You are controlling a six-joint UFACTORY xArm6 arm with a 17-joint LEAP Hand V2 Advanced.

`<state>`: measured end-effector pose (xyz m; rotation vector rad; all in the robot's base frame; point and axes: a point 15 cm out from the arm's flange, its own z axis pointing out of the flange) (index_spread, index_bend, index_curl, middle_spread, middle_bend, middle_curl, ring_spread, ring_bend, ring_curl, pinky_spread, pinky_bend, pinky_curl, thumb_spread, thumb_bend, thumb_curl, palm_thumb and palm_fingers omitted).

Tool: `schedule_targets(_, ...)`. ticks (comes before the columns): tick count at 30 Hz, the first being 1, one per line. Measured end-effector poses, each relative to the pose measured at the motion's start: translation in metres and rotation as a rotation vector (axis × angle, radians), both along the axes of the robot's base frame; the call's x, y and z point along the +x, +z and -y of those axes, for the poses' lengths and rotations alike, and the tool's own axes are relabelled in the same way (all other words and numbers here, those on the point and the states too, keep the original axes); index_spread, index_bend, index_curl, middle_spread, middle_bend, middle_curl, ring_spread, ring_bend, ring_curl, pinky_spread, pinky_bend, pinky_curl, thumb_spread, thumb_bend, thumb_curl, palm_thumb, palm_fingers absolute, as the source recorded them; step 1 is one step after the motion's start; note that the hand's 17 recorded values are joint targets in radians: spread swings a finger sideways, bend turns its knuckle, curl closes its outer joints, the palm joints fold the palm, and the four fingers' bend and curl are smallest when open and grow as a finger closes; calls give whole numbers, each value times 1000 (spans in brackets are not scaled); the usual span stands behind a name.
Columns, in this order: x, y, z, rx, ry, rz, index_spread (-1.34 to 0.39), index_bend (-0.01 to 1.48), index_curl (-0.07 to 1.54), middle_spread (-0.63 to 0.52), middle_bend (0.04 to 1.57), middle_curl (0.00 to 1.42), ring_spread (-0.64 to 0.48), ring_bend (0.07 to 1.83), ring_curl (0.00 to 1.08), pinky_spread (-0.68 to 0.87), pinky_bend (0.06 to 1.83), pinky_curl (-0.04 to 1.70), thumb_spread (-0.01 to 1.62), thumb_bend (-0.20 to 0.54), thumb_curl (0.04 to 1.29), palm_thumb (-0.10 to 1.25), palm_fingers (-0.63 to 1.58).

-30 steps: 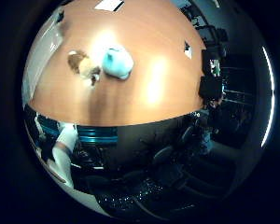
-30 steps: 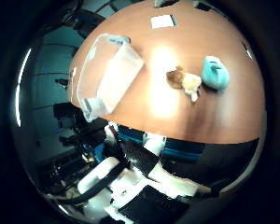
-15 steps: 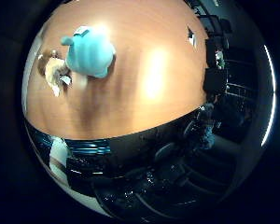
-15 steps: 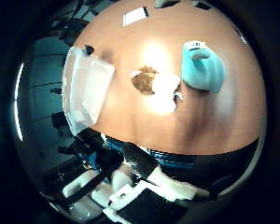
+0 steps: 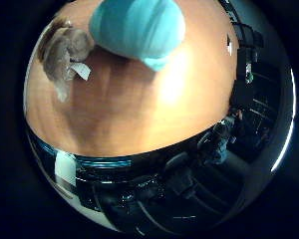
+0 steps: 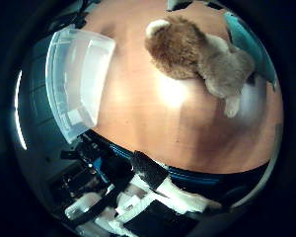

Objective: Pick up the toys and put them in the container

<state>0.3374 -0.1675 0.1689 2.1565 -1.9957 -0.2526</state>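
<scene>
Container point(image 6: 76, 81), clear plastic, sits empty at the table point(image 6: 153, 128) edge. Brown plush toy point(image 6: 195, 49) lies close under the palm, teal plush toy point(image 5: 139, 27) touching it, cut off. Hand point(image 6: 153, 202) partly visible; finger pose unreadable.

**Colours on the table**

I see a teal plush toy point(image 5: 139, 27) with faint paler stripes. Beside it I see a furry toy point(image 6: 197, 52), rusty brown shading to grey-tan, with a white tag. The container point(image 6: 79, 84) is clear, frosty white plastic. The table point(image 5: 139, 109) is warm orange-brown wood.
</scene>
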Motion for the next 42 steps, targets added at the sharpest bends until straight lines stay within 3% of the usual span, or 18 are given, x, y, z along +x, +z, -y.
schedule_targets(13, 7, -32, 14, -33, -17, -47, -387, 189, 354, 28, 186, 279, 191, 192, 220, 382, 225, 314, 1027, -25, 268, 389, 194)
schedule_targets(17, 11, -37, 14, -36, -21, -38, -358, 147, 319, -24, 241, 310, 170, 251, 235, 379, 204, 302, 1030, -22, 271, 410, 317)
schedule_targets(21, 14, -37, 15, -41, -23, -25, -335, 159, 285, -160, 418, 381, -81, 500, 307, 250, 249, 306, 1036, -17, 277, 459, 667)
schedule_targets(25, 16, -34, 15, -45, -21, -11, -389, 193, 306, -295, 541, 471, -276, 758, 411, -163, 525, 381, 1040, -8, 289, 542, 1079)
schedule_targets(28, 23, -25, 15, -58, -11, 25, -449, 428, 452, -329, 757, 605, -317, 925, 513, -342, 789, 515, 1047, -7, 309, 671, 1244)
schedule_targets(34, 25, -22, 8, -60, 26, 19, -420, 840, 744, -286, 1075, 800, -279, 1234, 655, -319, 1103, 719, 1010, -2, 358, 888, 1169)
schedule_targets(38, 22, -8, 8, -68, 26, 28, -356, 968, 860, -249, 1189, 880, -256, 1336, 713, -268, 1214, 824, 1023, 9, 423, 1038, 1101)
schedule_targets(42, 3, 13, 4, -57, 21, -15, -324, 997, 912, -219, 1237, 913, -246, 1358, 746, -244, 1242, 882, 1032, -5, 480, 1094, 1057)
